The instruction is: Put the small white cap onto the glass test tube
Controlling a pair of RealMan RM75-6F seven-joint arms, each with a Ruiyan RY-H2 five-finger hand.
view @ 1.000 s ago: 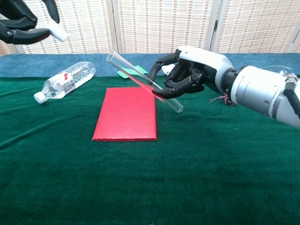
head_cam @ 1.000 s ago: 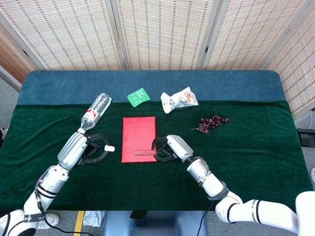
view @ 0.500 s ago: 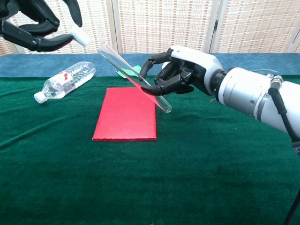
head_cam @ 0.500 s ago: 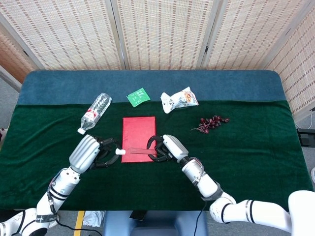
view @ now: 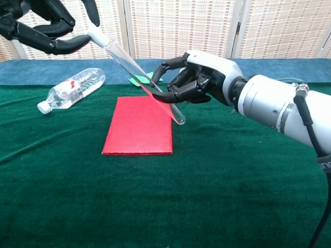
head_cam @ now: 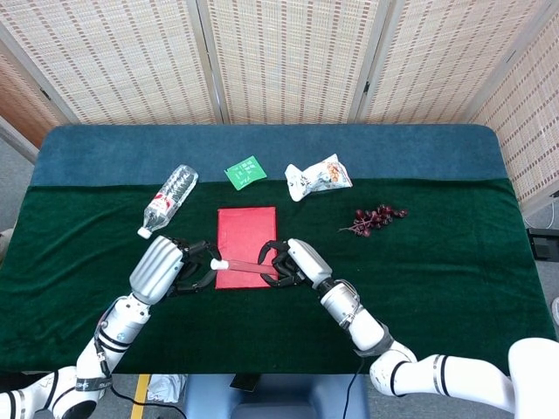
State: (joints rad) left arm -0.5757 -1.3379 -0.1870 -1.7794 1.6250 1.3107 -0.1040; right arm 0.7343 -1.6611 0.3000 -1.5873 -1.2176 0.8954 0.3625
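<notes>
My right hand (head_cam: 293, 263) (view: 199, 82) grips a glass test tube (view: 139, 80) (head_cam: 244, 264) by its lower part and holds it tilted in the air above the red book (head_cam: 245, 236) (view: 139, 126). The tube's open end points up and to the left. My left hand (head_cam: 166, 269) (view: 44, 23) pinches the small white cap (view: 97, 35) (head_cam: 218, 263) and holds it right against the tube's mouth. Whether the cap sits on the rim or only touches it is not clear.
A plastic water bottle (head_cam: 168, 200) (view: 72, 89) lies at the left. Behind the book lie a green card (head_cam: 245, 171), a white snack packet (head_cam: 318, 177) and a bunch of dark grapes (head_cam: 374, 218) further right. The green cloth (view: 165, 201) covers the table.
My left hand has carried the cap to the right, from well apart to the tube's mouth. My right hand has shifted the tube slightly left and tilted it up.
</notes>
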